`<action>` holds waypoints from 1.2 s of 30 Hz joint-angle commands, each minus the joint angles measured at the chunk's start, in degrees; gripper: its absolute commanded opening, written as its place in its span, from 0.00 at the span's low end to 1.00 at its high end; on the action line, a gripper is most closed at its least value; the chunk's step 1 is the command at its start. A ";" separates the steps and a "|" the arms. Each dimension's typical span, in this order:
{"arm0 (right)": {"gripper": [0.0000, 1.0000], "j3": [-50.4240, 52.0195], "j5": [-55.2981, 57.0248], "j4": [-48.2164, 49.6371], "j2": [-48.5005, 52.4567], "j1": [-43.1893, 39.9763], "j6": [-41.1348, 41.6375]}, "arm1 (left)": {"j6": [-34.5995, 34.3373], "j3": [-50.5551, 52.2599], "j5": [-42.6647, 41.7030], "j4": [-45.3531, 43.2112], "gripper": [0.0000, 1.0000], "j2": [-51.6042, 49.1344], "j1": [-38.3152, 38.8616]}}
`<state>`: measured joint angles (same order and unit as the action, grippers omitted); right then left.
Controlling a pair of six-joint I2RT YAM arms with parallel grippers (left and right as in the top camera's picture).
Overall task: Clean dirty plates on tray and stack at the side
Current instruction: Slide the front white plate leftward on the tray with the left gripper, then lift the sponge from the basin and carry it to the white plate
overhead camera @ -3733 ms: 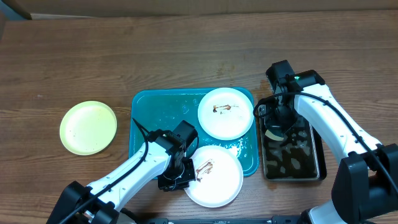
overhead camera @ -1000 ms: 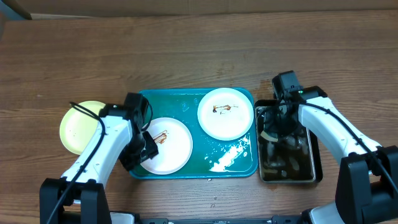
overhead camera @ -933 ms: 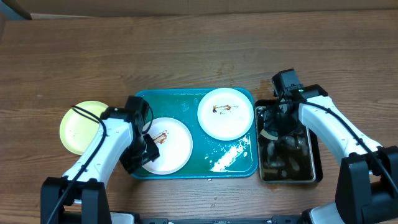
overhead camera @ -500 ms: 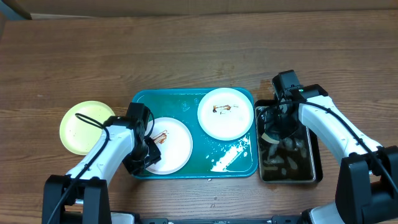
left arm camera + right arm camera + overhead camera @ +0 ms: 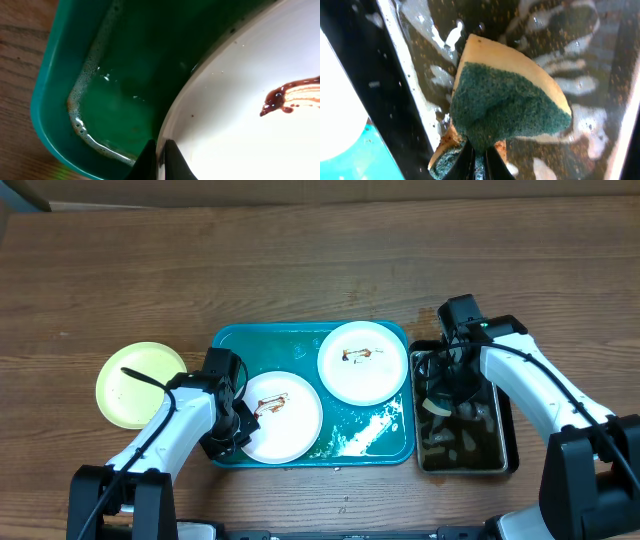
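A white plate [image 5: 285,418] with a brown smear lies in the lower left of the teal tray [image 5: 232,345]. My left gripper [image 5: 232,442] is shut on that plate's left rim. In the left wrist view its fingertips [image 5: 160,145] pinch the plate [image 5: 240,125] edge above the wet tray [image 5: 125,75] floor. A second smeared white plate [image 5: 363,361] sits at the tray's upper right. A pale yellow-green plate [image 5: 140,385] rests on the table left of the tray. My right gripper [image 5: 479,145] is shut on a green-and-tan sponge [image 5: 510,105] over the black tray.
The black tray [image 5: 507,452] holds brown soapy water just right of the teal tray. White foam [image 5: 365,432] lies on the teal tray's lower right floor. Bare wooden table [image 5: 300,270] stretches behind and to the far left.
My left gripper has closed on the smeared plate's left rim, and the plate has slid a little to the right in the tray. The right arm has hardly moved.
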<state>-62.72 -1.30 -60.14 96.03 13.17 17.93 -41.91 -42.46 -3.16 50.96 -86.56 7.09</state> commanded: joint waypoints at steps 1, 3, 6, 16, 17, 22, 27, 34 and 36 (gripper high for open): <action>0.04 -4.81 -0.26 -1.42 -1.29 0.24 -0.17 | 2.67 -1.16 3.80 -0.28 0.04 -0.31 0.02; 0.04 -7.82 -0.26 -3.52 -1.60 0.24 -0.20 | 4.87 -2.23 4.57 -0.52 0.04 -0.31 0.02; 0.04 -12.98 -0.52 -6.56 -1.75 0.33 -0.22 | 9.09 -3.74 4.50 -1.99 0.04 -0.31 0.02; 0.04 -16.59 -33.79 3.19 -1.55 9.07 -10.45 | 17.31 -3.87 3.15 -5.20 0.04 -0.31 0.04; 0.04 -16.26 -34.21 5.22 -1.51 10.75 -10.25 | 17.31 -3.85 3.15 -5.20 0.04 -0.31 0.04; 0.04 -14.29 -32.92 15.56 0.00 19.74 -5.62 | 17.33 -3.67 3.15 -5.14 0.04 -0.31 0.04; 0.04 -14.27 -28.76 22.38 4.79 25.70 0.17 | 17.31 -3.67 3.13 -5.18 0.04 -0.31 0.04; 0.04 -14.27 -29.00 30.18 11.45 29.81 2.40 | 17.55 -3.67 3.15 -4.90 0.04 -0.31 0.07; 0.04 -14.27 -28.98 31.54 12.57 30.21 3.43 | 17.55 -3.67 3.13 -4.87 0.04 -0.31 0.07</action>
<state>-77.12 -30.41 -29.98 108.01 42.70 19.35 -25.71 -45.54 -1.04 45.74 -86.59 7.09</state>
